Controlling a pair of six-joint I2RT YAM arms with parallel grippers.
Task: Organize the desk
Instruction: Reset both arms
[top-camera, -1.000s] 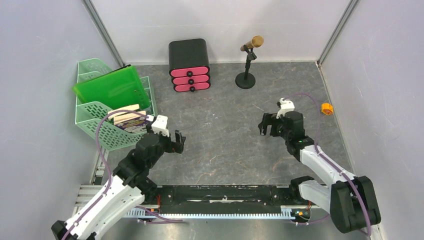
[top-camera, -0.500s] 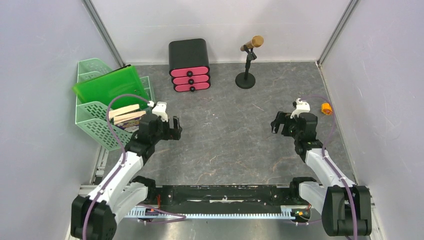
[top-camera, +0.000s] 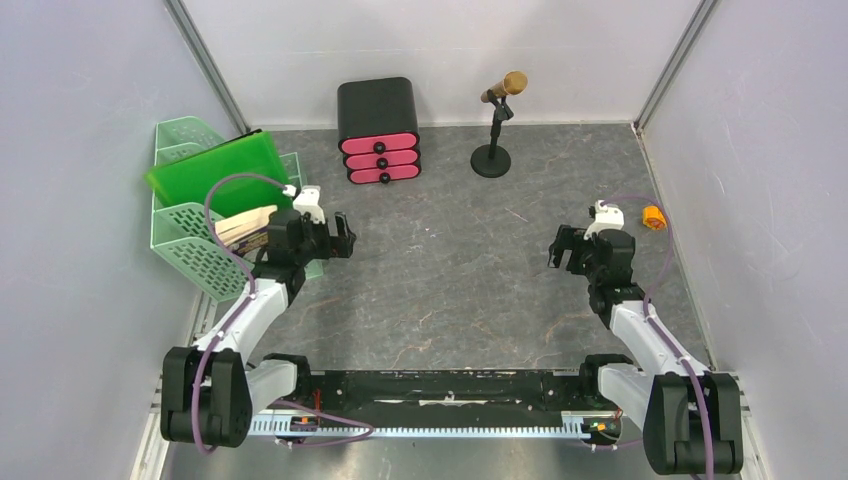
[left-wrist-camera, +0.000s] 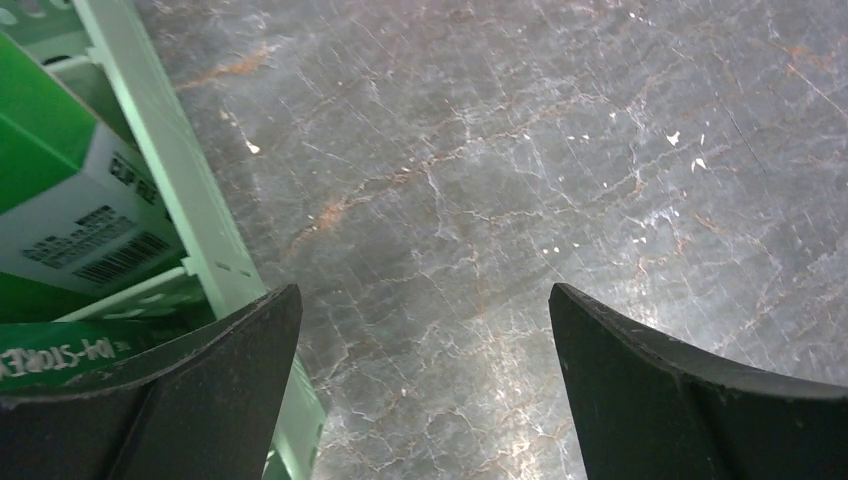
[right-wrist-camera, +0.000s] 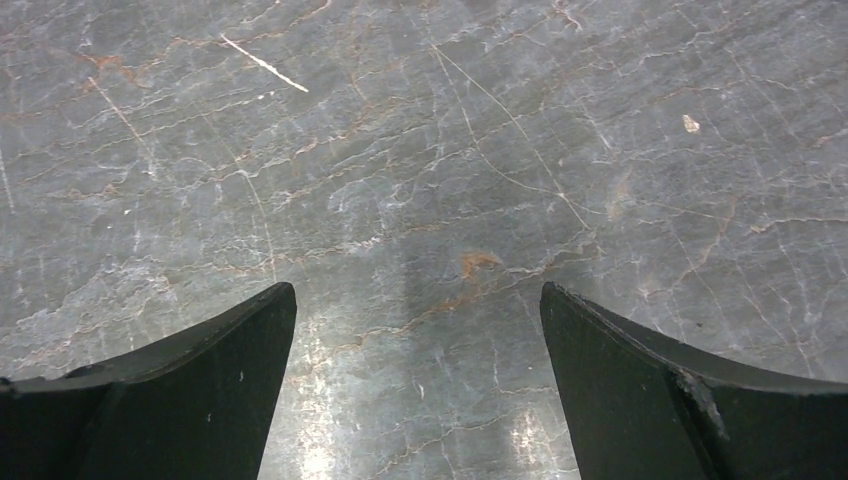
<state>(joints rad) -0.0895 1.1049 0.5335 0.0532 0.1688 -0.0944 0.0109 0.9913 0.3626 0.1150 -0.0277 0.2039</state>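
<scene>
**Figure.** The counter, a dark marbled slab, spans the cell floor. The left end effector hovers just beside the mint-green tray, and the right end effector hovers over bare stone. Both are spread wide and hold nothing. The step in hand appears to be a pause between placements. A small orange object lies near the right wall. The next move probably calls for the right arm to reach rightward and descend over it.
</scene>
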